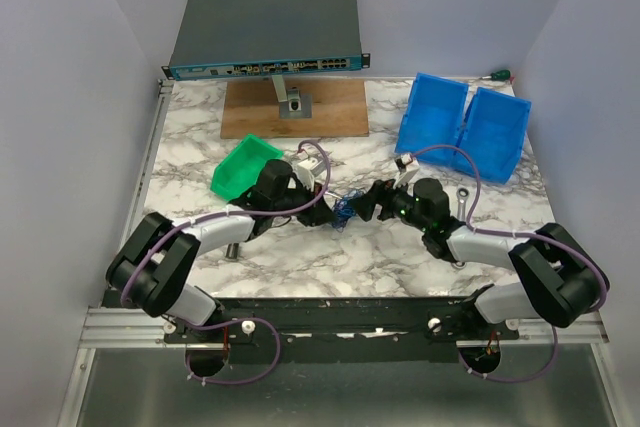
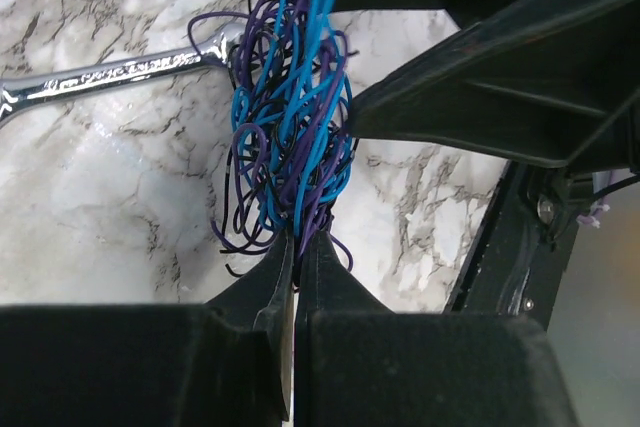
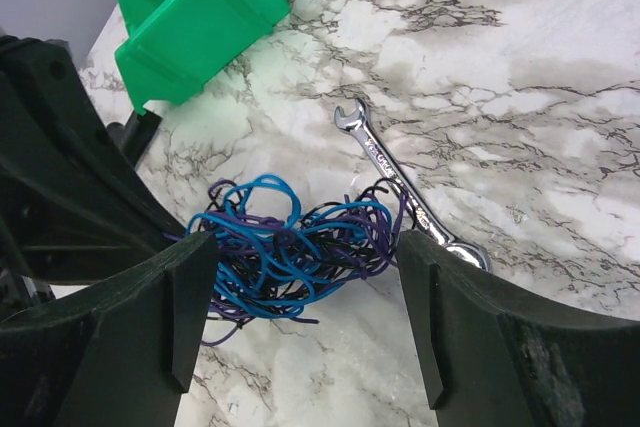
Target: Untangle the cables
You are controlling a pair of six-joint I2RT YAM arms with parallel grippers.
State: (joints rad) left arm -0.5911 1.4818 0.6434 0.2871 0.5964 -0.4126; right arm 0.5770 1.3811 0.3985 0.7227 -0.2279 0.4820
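Observation:
The cables are a small tangled bundle of thin blue, purple and black wires at the table's middle, between the two arms. In the left wrist view the bundle stands just beyond my left gripper, whose jaws are shut on its near end. In the right wrist view the bundle is held above the marble between the wide-open fingers of my right gripper, which touch nothing. My left gripper and right gripper face each other across the bundle.
A silver wrench lies on the table below the raised bundle; it also shows in the left wrist view. A green bin sits behind the left arm, blue bins at back right, a network switch on a wooden board at the back.

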